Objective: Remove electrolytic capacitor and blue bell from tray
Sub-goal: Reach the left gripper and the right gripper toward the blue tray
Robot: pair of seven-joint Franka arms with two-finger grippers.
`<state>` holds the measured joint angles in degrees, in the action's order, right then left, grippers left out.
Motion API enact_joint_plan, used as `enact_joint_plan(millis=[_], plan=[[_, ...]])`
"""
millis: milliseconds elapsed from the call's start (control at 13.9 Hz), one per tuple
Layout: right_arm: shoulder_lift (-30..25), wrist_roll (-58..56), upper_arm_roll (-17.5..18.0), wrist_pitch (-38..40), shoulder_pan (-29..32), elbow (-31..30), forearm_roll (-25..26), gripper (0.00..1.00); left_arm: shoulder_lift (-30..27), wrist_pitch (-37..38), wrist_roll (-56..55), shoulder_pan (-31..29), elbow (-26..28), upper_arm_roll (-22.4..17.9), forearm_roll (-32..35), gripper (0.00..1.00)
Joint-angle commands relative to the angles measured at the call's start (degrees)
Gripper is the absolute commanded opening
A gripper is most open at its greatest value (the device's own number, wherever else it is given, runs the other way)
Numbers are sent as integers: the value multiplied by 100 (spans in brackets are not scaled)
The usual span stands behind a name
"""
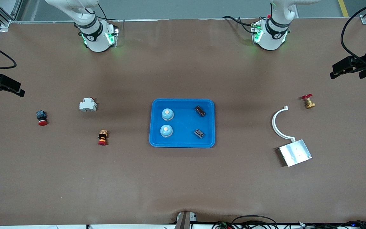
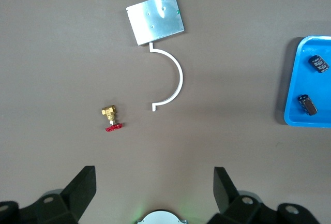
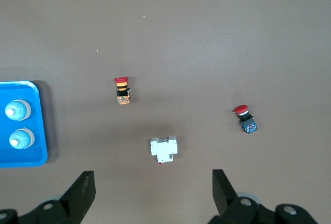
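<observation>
A blue tray [image 1: 183, 101] lies at the middle of the table. In it are two black capacitors [image 1: 200, 110] [image 1: 199, 133] on the left arm's side and two pale blue bells [image 1: 167, 114] [image 1: 166, 130] on the right arm's side. The left wrist view shows the tray's edge [image 2: 295, 79] with both capacitors [image 2: 319, 63] [image 2: 307, 104]. The right wrist view shows the tray [image 3: 39, 125] with both bells [image 3: 17, 110] [image 3: 21, 138]. My left gripper [image 1: 337, 71] [image 2: 154, 188] hangs open and empty over the left arm's end of the table. My right gripper [image 1: 17, 90] [image 3: 153, 190] hangs open and empty over the right arm's end.
Toward the right arm's end lie a white breaker [image 1: 88, 104], a red push button [image 1: 42, 117] and an orange-black button [image 1: 103, 137]. Toward the left arm's end lie a brass valve [image 1: 308, 101], a white curved bracket [image 1: 278, 124] and a metal plate [image 1: 295, 152].
</observation>
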<state>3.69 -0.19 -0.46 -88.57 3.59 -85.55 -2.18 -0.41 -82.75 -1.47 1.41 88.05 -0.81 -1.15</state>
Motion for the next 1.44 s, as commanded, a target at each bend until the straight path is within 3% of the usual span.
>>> enact_joint_plan(millis=[0, 215, 502, 861, 1148, 1363], plan=[[-246, 45, 81, -11, 45, -295, -107, 100, 49, 136, -20, -35, -42, 37, 9, 100], [-264, 176, 72, -29, 54, -471, -527, 100, 278, 295, -510, 148, -59, 133, -8, 100], [-351, 686, 81, -195, -104, -682, -564, 100, 813, 268, -1704, 562, -103, 502, -393, 100], [-651, 1906, 90, -802, -718, -1342, -573, 100, 1507, -12, -3198, 1123, -446, 609, -746, 100], [-624, 3075, 90, -881, -1141, -1429, -880, 100, 1903, -863, -4403, 1607, -446, 609, -965, 100], [-633, 3769, 81, -1442, -1597, -1807, -880, 100, 2202, -1575, -5718, 1871, -437, 609, -1212, 100]])
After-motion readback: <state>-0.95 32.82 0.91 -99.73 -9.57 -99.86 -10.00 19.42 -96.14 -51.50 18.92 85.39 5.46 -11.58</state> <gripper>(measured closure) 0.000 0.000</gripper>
